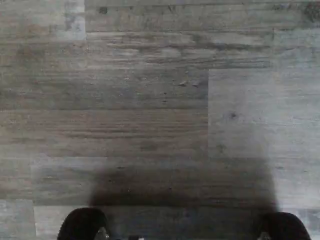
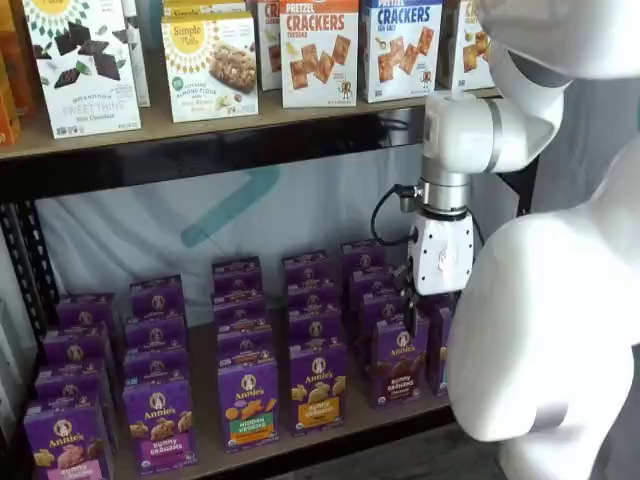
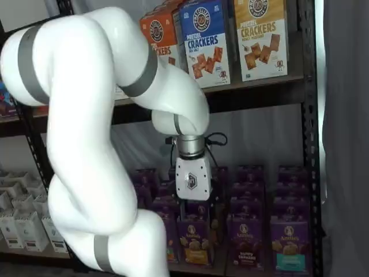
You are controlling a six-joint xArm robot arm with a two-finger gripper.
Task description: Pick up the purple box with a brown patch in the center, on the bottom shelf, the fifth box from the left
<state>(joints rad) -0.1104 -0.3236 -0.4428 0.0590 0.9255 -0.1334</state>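
So, hanging in front of the bottom shelf [image 2: 350, 418] with nothing picked.
Gripper [image 2: 418, 322] fingers spread wide, empty, just beside the purple box [image 2: 398, 362] with the brown band, front row, toward the right end.

White arm [image 2: 540, 330] covers the right end of the bottom shelf [image 2: 330, 425]; purple box [image 2: 398, 362] part-hidden behind the gripper [image 2: 420, 320], jaws lost against the cartons
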